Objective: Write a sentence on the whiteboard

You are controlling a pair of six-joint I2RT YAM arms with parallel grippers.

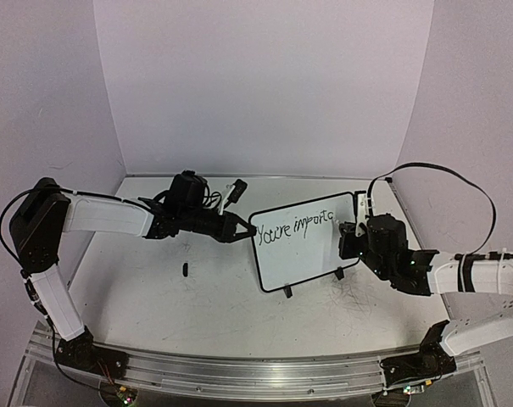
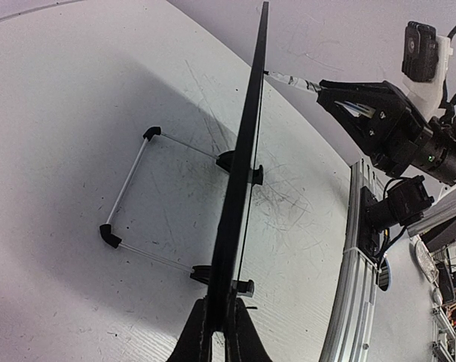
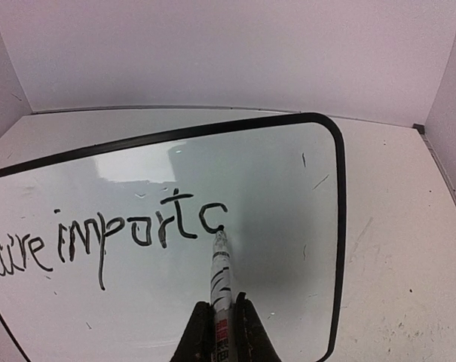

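Now the whiteboard (image 1: 303, 259) reads "You're importc".
Left gripper (image 1: 247, 231) clamps its edge; right gripper (image 3: 221, 332) pinches marker (image 3: 220, 275) touching it.

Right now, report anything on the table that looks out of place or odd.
A small black piece, perhaps a pen cap, lies loose on the table left of the whiteboard. Dark scribble marks stain the table by the board's feet. Nothing else stands out.

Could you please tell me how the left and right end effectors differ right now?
The left end effector is shut on the whiteboard edge; the right end effector is shut on a marker. The left meets the board edge-on; the right faces its written side. Both are closed.
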